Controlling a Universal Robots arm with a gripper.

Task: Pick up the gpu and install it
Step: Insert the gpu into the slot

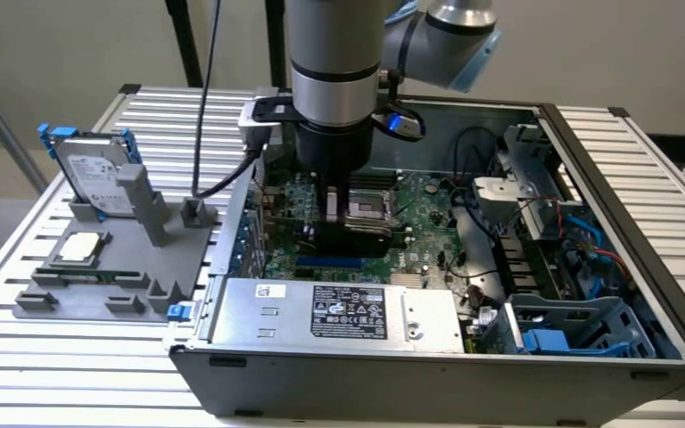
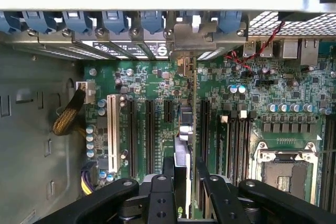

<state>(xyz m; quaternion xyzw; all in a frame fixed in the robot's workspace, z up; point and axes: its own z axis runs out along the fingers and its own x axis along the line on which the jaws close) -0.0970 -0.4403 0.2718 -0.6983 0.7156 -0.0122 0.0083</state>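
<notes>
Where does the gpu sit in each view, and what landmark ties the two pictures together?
Exterior view: gpu under the gripper, inside the case, above the motherboard.
Wrist view: gpu edge-on between the gripper's fingers, bracket at the rear slots.
Shared landmark: the CPU socket.

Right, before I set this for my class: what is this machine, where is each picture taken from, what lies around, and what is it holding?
The machine is a grey robot arm reaching down into an open grey metal computer case. One picture comes from a camera standing off the arm; the other from a camera on its wrist, looking past its black two-fingered gripper. The gripper is closed on the gpu, a thin card seen edge-on, over the slots of the green motherboard. Beside the case, on the slatted metal table, a grey holder carries a silver hard drive with blue rails and a small square silver processor chip.
</notes>
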